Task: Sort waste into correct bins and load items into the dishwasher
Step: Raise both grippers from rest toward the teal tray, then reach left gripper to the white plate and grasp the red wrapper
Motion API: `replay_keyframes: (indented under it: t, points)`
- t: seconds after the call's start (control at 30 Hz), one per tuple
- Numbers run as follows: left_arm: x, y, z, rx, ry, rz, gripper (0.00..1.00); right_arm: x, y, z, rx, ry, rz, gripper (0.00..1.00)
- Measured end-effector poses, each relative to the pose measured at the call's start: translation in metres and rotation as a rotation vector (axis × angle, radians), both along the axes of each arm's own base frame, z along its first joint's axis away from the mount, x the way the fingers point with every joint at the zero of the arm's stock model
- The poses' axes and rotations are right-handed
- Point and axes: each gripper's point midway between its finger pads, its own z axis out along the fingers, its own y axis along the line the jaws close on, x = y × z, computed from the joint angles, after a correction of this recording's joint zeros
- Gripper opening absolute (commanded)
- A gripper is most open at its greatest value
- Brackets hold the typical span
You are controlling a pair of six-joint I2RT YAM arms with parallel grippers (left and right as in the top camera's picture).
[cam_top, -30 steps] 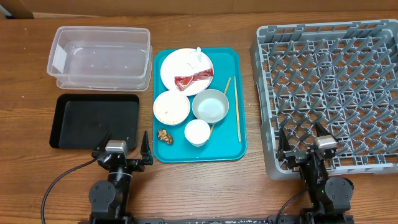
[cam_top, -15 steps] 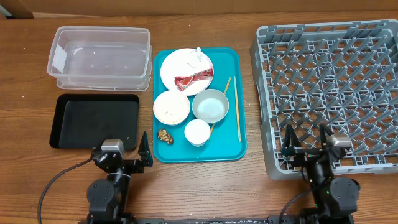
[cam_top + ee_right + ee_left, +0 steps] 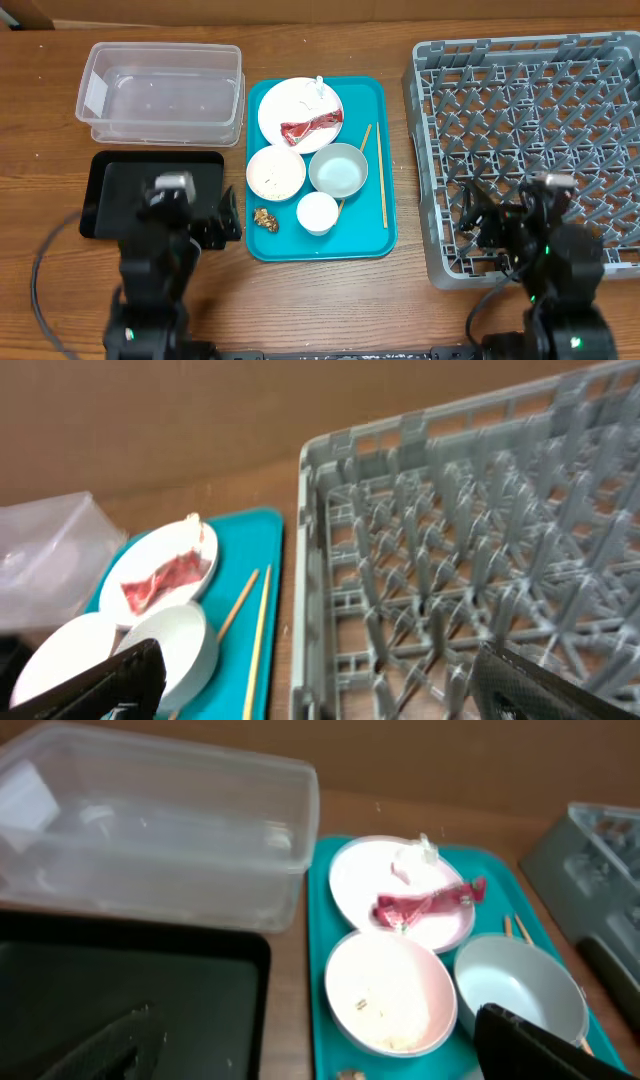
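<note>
Left hand: the left hand [image 3: 188,205] is spread wide and holds nothing; it hangs just left of the teal serving tray [image 3: 385,235], level with the tray's near half.
Right hand: the right hand [image 3: 500,205] is also spread wide and empty; it hangs to the right of the teal tray, level with its near half.
Under the left hand: the shallow black tray [image 3: 100,200] lies on the tabletop [image 3: 320,300] left of the teal tray.
Under the right hand: the grey dish rack [image 3: 520,100] stands right of the teal tray, with a strip of wood between them.
Closest waste: the brown food lump [image 3: 265,218] sits in the teal tray's near left corner.
Cup: the small white cup [image 3: 317,212] stands at the tray's near middle.
Bowls: the bowl with rice grains [image 3: 276,172] is at the tray's left middle, and the greyish bowl [image 3: 338,170] is just beside it at the centre.
Chopsticks: the chopsticks [image 3: 383,185] lie along the tray's right side.
Plate: the white plate [image 3: 285,105] is at the tray's far end; the red wrapper [image 3: 311,127] and paper scrap [image 3: 319,87] lie on it.
Clear tub: the clear tub [image 3: 165,45] stands left of the tray's far end.
</note>
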Motion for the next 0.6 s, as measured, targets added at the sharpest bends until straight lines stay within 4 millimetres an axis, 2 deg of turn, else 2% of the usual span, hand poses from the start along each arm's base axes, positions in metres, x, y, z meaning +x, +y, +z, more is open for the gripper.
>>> replay_keyframes:
  t: [0.2, 0.4, 0.5, 0.6]
  points:
    - [0.015, -0.012, 0.013, -0.018, 0.268, -0.06, 1.0, 0.007, 0.012, -0.006, 0.026, 0.271, 0.057, 1.0]
    - [0.012, -0.012, 0.031, -0.018, 0.459, -0.065, 1.0, 0.016, 0.006, -0.002, 0.002, 0.411, 0.025, 1.0]
    - [0.005, -0.012, 0.027, -0.015, 0.532, -0.062, 1.0, 0.021, 0.005, -0.002, -0.006, 0.434, 0.016, 1.0]
    - [-0.002, -0.011, 0.017, -0.014, 0.591, -0.062, 1.0, 0.018, 0.003, -0.01, -0.012, 0.476, 0.01, 1.0]
